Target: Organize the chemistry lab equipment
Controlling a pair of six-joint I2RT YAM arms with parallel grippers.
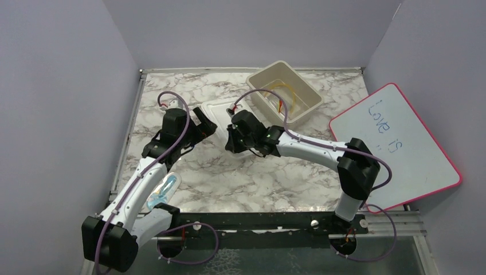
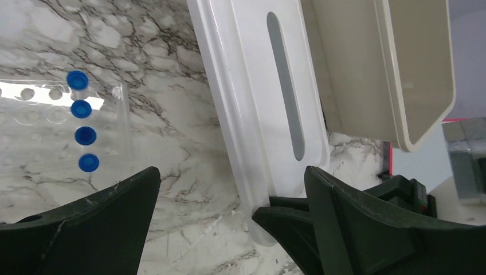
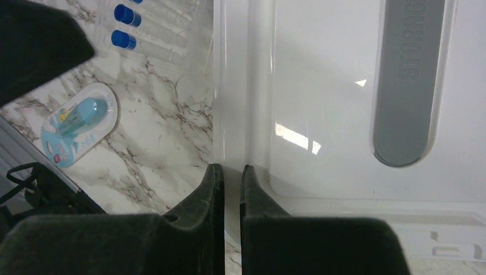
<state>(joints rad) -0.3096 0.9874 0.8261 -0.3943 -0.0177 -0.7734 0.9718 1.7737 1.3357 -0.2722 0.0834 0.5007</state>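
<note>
We see the beige bin at the back of the worktop holding the amber tubing coil; the white lid is held up tilted beside it, its grey strip reading "STORAG" up to the frame's edge; the whiteboard reads "Love is"; the right hand pinches the lid's rim, fingers nearly together; the left hand hovers spread wide over the lid's edge, near the blue-capped tubes.
</note>
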